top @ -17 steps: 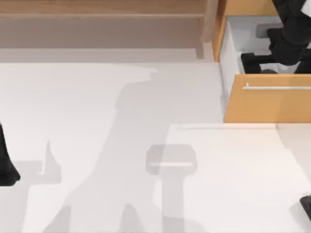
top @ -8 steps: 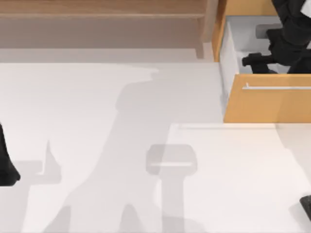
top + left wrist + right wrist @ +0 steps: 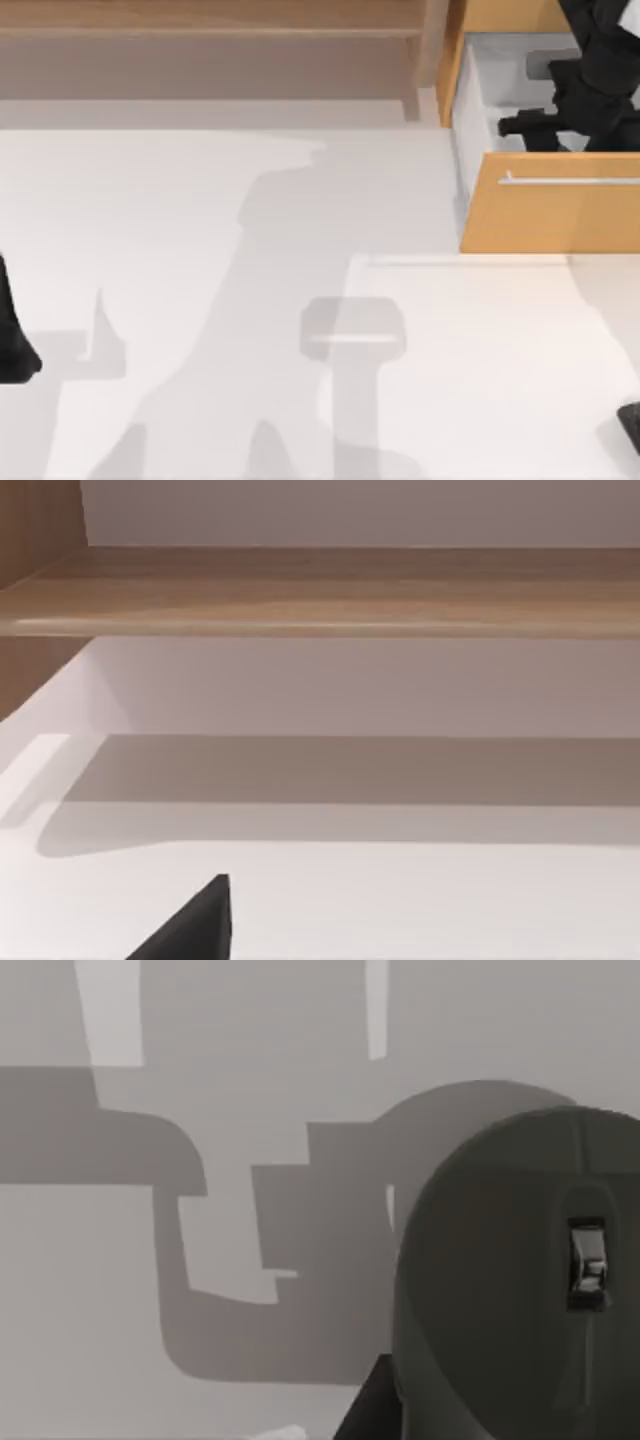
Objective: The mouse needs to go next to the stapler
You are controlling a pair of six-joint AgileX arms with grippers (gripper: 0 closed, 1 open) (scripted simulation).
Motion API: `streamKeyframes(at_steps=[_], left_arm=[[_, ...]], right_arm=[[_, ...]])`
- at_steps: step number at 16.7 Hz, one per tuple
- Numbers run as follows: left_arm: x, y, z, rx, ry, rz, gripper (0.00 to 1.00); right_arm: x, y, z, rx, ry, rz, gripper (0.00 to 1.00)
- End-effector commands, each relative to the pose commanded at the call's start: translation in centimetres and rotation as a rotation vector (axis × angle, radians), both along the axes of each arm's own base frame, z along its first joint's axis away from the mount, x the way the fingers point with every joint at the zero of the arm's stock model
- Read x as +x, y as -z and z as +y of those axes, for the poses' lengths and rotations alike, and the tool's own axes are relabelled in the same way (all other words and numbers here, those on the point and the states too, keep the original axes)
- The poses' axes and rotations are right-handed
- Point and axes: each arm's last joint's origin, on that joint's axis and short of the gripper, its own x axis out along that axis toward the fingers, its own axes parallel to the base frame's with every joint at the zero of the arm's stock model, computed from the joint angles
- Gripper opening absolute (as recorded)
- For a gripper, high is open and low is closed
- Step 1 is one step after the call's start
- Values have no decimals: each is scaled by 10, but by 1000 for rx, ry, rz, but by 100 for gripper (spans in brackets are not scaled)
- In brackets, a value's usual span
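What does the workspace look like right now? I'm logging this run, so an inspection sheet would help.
Surface: white table, bare but for shadows and a dark object at the front right edge.
Job's things: mouse, dark and domed, between the right gripper's fingers in the open drawer; stapler: nothing seen.
Clutter: nothing seen.
Grippers: right gripper reaches down into the drawer behind its orange front; left arm parked at the table's left edge, a dark fingertip over the table.
Cables: nothing seen.
Surroundings: wooden shelf along the far side, beside the orange cabinet.
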Motion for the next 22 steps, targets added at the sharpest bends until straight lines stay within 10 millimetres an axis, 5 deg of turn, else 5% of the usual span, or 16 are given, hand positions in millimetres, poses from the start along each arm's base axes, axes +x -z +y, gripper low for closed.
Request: streamKeyframes(at_steps=[9,15,22], left_arm=[[0,0,0,0,0,0,100],[0,0,0,0,0,0,100],[0,0,0,0,0,0,100]], right_arm=[[0,-6,0,2,-3,-12,0],[-19,-66,-4,13,-76,-123,0],[-76,-148,-44,12,-110,-327,0]])
